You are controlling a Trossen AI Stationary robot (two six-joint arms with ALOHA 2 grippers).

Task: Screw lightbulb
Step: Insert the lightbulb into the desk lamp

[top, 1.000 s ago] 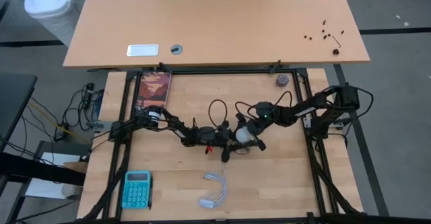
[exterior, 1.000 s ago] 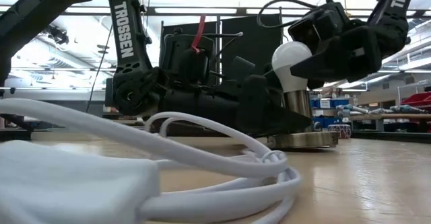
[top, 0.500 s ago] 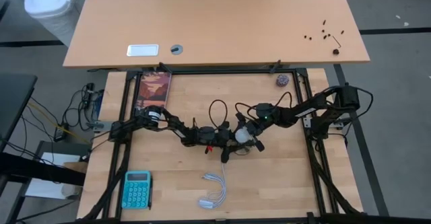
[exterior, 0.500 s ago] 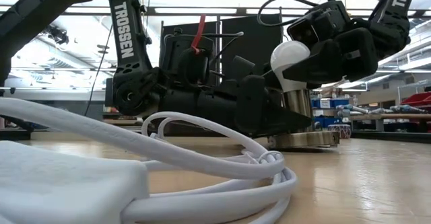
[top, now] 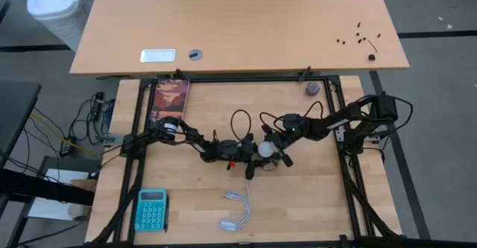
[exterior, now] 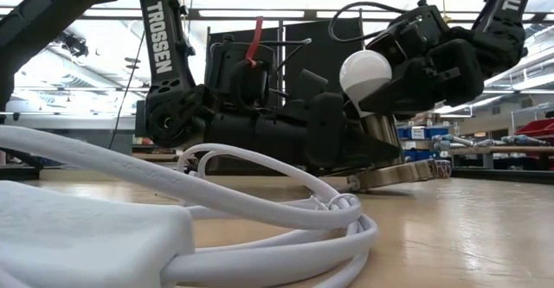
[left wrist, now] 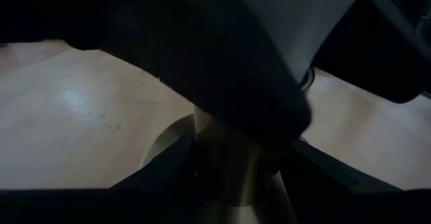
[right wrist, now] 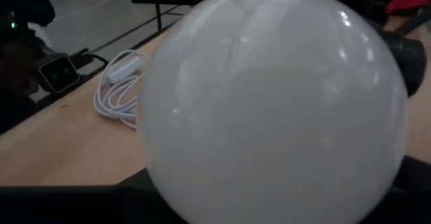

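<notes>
The small white pear-shaped lightbulb (exterior: 364, 70) sits tilted in the round brass-coloured metal socket (exterior: 391, 174) near the middle of the wooden surface (top: 298, 196). The right gripper (exterior: 407, 76) pinches the bulb's glass, presumably to turn it into the thread. The left gripper (top: 250, 153) clamps around the socket's stem, likely bracing it against twisting; one edge of the base is lifted. A coiled white cord (exterior: 286, 210) lies nearby

A wooden bench (top: 201, 203) is seen. On it lie a teal calculator (top: 151, 209) near left, a coiled white cable (top: 237, 211) near centre, a book (top: 171, 99) far left, and a small ball (top: 311, 89) far right.
</notes>
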